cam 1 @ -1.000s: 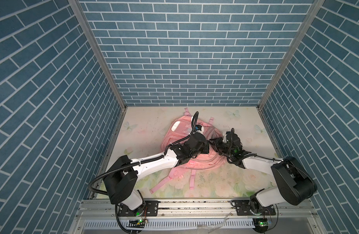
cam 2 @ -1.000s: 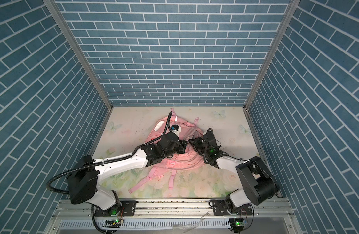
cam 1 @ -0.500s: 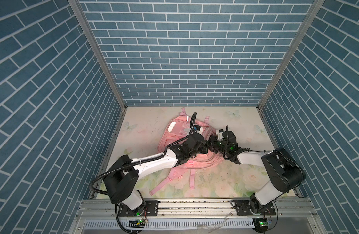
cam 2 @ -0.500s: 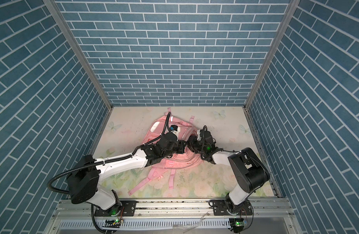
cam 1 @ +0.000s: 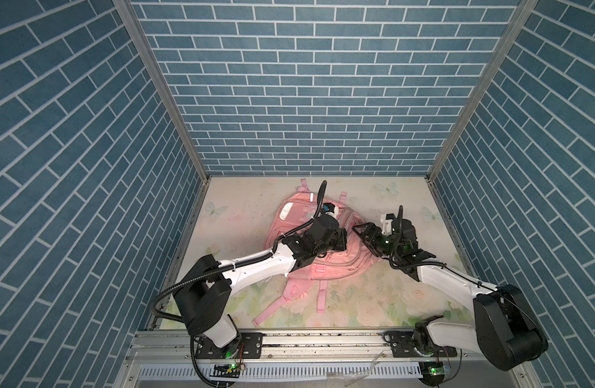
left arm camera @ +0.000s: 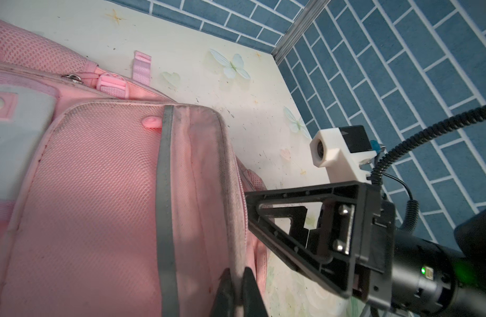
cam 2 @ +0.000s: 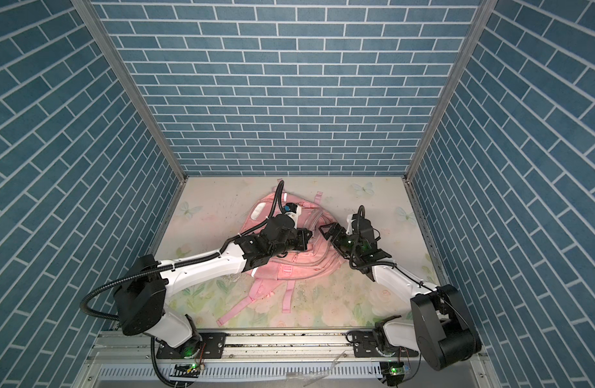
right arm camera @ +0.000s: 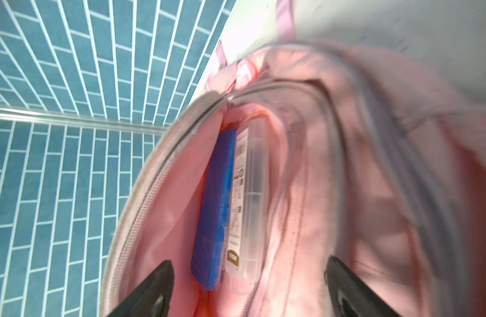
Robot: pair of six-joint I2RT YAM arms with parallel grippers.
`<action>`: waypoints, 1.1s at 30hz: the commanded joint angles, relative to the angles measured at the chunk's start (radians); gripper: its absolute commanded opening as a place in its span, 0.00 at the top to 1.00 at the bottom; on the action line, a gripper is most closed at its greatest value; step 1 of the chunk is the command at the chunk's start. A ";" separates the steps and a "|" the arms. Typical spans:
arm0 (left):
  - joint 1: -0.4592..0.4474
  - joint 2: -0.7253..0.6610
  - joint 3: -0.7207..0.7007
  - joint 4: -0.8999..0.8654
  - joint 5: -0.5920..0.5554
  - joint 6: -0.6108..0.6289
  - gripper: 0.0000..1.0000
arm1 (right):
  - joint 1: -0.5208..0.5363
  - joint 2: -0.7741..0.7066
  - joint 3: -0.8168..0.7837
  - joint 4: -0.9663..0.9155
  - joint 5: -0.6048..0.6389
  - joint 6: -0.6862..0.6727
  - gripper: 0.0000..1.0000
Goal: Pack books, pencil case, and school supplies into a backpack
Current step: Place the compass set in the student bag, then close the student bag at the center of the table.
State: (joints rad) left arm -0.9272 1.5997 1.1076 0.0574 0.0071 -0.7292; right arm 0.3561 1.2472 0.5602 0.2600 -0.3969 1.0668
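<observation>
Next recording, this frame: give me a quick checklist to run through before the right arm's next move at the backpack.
1. Left gripper shut on the backpack opening's edge: ok.
2. Right gripper open, holding nothing: ok.
3. Blue case and clear box lying inside the compartment: ok.
4. Right gripper clear of the fabric: cannot tell.
5. Book inside: cannot tell.

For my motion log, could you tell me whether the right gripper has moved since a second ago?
Yes: the right gripper has drawn back slightly, towards the butterfly print.
</observation>
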 commanded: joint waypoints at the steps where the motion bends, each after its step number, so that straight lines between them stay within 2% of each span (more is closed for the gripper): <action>1: -0.006 -0.001 0.070 0.108 0.067 -0.003 1.00 | -0.054 -0.055 0.014 -0.132 -0.004 -0.099 0.18; 5: -0.014 0.024 0.115 0.102 0.082 -0.001 1.00 | -0.078 -0.042 0.045 -0.212 -0.009 -0.181 0.28; 11: -0.024 0.048 0.134 0.112 0.087 -0.012 1.00 | -0.067 0.104 0.121 -0.310 -0.094 -0.261 0.41; 14: -0.025 0.043 0.140 0.112 0.081 -0.013 1.00 | -0.062 0.122 0.122 -0.350 -0.053 -0.282 0.46; 18: -0.018 0.019 0.125 0.127 0.069 -0.016 1.00 | -0.074 0.098 0.078 -0.240 -0.126 -0.281 0.69; 22: 0.007 0.000 0.096 0.127 0.088 -0.030 1.00 | -0.084 0.020 0.043 -0.045 -0.220 -0.275 0.99; 28: 0.058 -0.057 -0.009 0.131 0.095 -0.059 1.00 | -0.207 -0.124 -0.053 0.225 -0.348 -0.197 1.00; 33: 0.058 -0.039 -0.017 0.135 0.123 -0.070 0.99 | -0.229 -0.090 -0.073 0.404 -0.465 -0.142 1.00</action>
State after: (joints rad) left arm -0.8822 1.5623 1.1011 0.1406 0.1291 -0.7898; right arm 0.1375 1.1599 0.4709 0.4034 -0.7383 0.8742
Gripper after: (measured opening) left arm 0.088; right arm 0.070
